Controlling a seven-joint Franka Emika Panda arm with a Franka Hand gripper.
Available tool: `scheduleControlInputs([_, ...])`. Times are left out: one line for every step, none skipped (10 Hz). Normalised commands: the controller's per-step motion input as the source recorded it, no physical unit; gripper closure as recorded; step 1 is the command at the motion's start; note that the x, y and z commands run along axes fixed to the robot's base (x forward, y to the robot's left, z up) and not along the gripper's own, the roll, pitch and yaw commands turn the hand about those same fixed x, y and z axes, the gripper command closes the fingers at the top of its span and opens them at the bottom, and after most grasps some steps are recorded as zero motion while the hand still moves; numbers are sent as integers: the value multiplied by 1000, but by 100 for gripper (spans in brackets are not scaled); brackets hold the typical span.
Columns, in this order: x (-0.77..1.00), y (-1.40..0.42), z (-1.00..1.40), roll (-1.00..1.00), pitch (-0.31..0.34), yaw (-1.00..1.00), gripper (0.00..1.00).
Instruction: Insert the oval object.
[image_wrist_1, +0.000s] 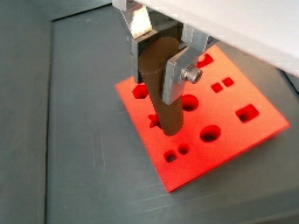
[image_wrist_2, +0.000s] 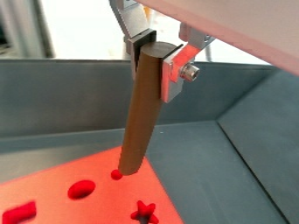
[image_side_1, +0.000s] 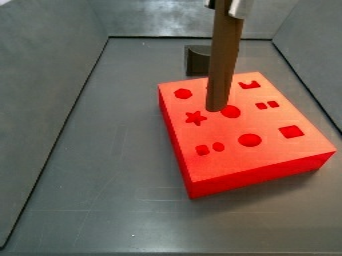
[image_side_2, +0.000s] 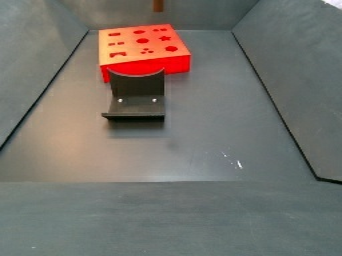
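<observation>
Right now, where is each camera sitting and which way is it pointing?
Wrist view: on the arm, looking down past the gripper and its oval object onto the red block.
Wrist view: on the arm, looking along the rod; fingers show.
Side view: raised, near the block; fingers barely show.
Side view: raised and far, facing the fixture; no arm.
All share the block.

Both wrist views sit close beside the gripper (image_wrist_1: 163, 61), looking down along the brown rod (image_wrist_2: 142, 114) to the red block (image_wrist_1: 239, 131). A side view looks down on the block (image_side_1: 254, 165) from near. Another side view sees it (image_side_2: 144, 62) from far, behind the fixture (image_side_2: 135, 100)
</observation>
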Motion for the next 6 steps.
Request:
scheduleControlInputs([177,0,-29,164,24,900,100])
scheduleControlInputs([171,0,-31,160,24,903,100])
scheduleControlInputs([163,-20,-29,76,0,906,100])
scheduleControlInputs([169,-129,-129,0,0,906,100])
scheduleControlInputs([166,-131,-134,0,0,909,100])
scheduleControlInputs([166,-123,-120,0,0,914,100])
